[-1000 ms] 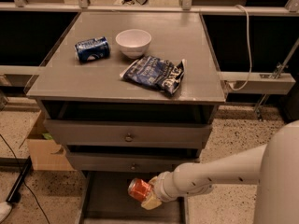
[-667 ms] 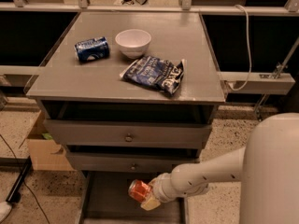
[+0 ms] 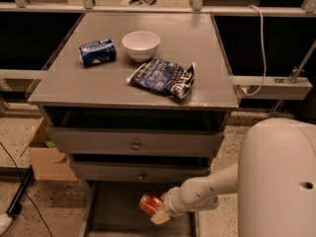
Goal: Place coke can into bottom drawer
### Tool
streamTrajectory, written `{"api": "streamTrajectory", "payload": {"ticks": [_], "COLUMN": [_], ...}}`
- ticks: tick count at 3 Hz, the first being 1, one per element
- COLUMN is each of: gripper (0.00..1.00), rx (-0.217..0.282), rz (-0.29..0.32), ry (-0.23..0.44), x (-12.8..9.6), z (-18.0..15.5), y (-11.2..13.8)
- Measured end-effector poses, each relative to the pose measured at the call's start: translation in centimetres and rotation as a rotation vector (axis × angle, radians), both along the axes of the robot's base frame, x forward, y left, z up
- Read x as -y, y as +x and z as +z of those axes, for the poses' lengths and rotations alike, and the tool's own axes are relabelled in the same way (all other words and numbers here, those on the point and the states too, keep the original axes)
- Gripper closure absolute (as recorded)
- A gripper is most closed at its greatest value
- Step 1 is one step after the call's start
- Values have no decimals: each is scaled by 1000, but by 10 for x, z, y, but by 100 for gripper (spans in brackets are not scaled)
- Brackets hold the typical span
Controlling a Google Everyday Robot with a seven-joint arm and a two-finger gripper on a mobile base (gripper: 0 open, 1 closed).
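Note:
The coke can (image 3: 148, 203) is red-orange and held sideways in my gripper (image 3: 157, 210), just above the floor of the open bottom drawer (image 3: 114, 206). The drawer is pulled out below the two knobbed drawers. My white arm reaches in from the right, and the gripper is shut on the can over the drawer's right half. The can's right end is hidden by the fingers.
On the cabinet top lie a dark blue can (image 3: 97, 52), a white bowl (image 3: 140, 44) and a dark blue chip bag (image 3: 163, 77). A cardboard box (image 3: 45, 154) stands at the left of the cabinet. My white body (image 3: 279, 181) fills the lower right.
The gripper and coke can stay at about the same spot over the drawer; my body has come closer on the right.

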State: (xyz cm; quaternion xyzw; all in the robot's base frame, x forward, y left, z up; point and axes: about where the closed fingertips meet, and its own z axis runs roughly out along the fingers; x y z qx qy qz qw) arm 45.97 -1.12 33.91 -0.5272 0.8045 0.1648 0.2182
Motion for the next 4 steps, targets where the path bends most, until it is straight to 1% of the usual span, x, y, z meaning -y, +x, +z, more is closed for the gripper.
{"api": "streamTrajectory", "payload": {"ticks": [1, 2, 3, 4], "gripper": [100, 100, 100, 100], "rx": [-3, -3, -38, -38], "rz": [0, -9, -29, -29], "ry": [-5, -14, 12, 12], "x": [-2, -7, -20, -20], "z": [-5, -22, -67, -67], "y": [-1, 2, 6, 6]}}
